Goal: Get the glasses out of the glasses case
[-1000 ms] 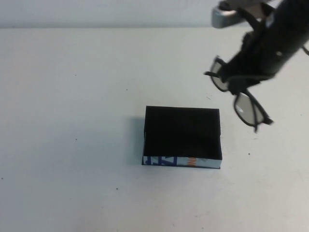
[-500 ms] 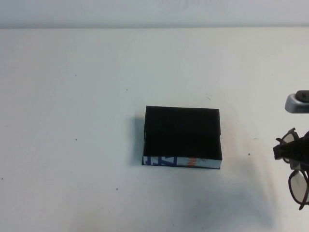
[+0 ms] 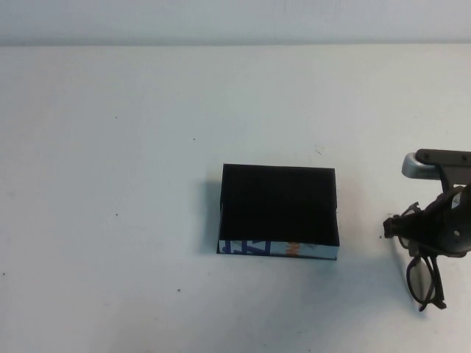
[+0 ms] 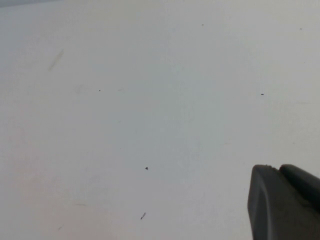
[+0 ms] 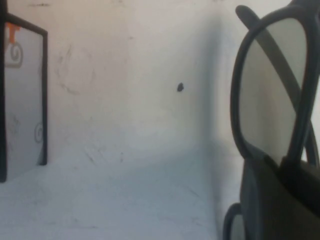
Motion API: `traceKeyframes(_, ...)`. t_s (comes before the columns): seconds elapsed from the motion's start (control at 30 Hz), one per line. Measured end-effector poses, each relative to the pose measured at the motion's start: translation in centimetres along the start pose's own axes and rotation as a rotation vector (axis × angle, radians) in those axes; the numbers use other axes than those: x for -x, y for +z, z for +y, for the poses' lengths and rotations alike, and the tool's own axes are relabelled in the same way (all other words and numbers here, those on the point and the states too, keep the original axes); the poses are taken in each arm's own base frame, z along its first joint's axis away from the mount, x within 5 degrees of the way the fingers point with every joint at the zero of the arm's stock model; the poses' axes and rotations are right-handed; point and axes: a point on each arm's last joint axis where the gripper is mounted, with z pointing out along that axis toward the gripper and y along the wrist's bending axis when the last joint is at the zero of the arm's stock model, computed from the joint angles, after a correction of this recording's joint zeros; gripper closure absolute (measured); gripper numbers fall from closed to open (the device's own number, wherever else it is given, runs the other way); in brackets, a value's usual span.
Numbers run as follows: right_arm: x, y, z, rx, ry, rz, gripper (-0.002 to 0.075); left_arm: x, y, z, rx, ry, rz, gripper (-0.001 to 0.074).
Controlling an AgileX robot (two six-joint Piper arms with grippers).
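Right tool (image 3: 430,232) pinches the glasses (image 3: 425,273) near the bench's (image 3: 110,184) right edge, apart from the glasses case (image 3: 278,212); left tool's (image 4: 285,205) state unclear.

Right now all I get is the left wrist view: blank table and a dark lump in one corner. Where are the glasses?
Observer: The glasses hang from the right gripper, which is shut on their frame, to the right of the glasses case in the high view.
Operator: Is anything inside the case?
Observer: No. It sits open on the table and its black inside holds nothing.
Operator: And my dark lump?
Observer: That is part of the left gripper, over bare table. The high view does not show that gripper at all.
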Motion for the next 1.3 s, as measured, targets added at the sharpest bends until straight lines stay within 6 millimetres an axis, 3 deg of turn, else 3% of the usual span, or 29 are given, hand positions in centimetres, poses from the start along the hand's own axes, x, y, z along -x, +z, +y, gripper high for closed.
traceKeyframes(0.2, 0.2, 0.9, 0.1, 0.006, 0.014, 0.002, 0.0571, 0.0, 0.0, 0.0, 0.000, 0.000, 0.000, 0.0739)
traceKeyframes(0.37, 0.5, -0.1, 0.3, 0.019, 0.018, -0.024, 0.0505, 0.0, 0.0, 0.0, 0.000, 0.000, 0.000, 0.0739)
traceKeyframes(0.47, 0.7, -2.8, 0.4, 0.040, 0.009, -0.102, 0.0496, 0.0, 0.0, 0.0, 0.000, 0.000, 0.000, 0.0739)
traceKeyframes(0.6, 0.3, -9.5, 0.3, 0.085, -0.040, -0.329, 0.0494, 0.0, 0.0, 0.0, 0.000, 0.000, 0.000, 0.0739)
traceKeyframes(0.73, -2.0, -15.7, -0.2, 0.138, -0.072, -0.542, 0.0516, 0.0, 0.0, 0.0, 0.000, 0.000, 0.000, 0.0739)
traceKeyframes(0.87, -5.2, -19.1, -1.1, 0.159, -0.085, -0.642, 0.0580, 0.0, 0.0, 0.0, 0.000, 0.000, 0.000, 0.0739)
traceKeyframes(1.1, -11.4, -20.6, -3.5, 0.108, -0.142, -0.769, 0.0720, 0.0, 0.0, 0.0, 0.000, 0.000, 0.000, 0.0739)
traceKeyframes(1.3, -15.6, -20.0, -5.1, 0.089, -0.179, -0.924, 0.0740, 0.0, 0.0, 0.0, 0.000, 0.000, 0.000, 0.0739)
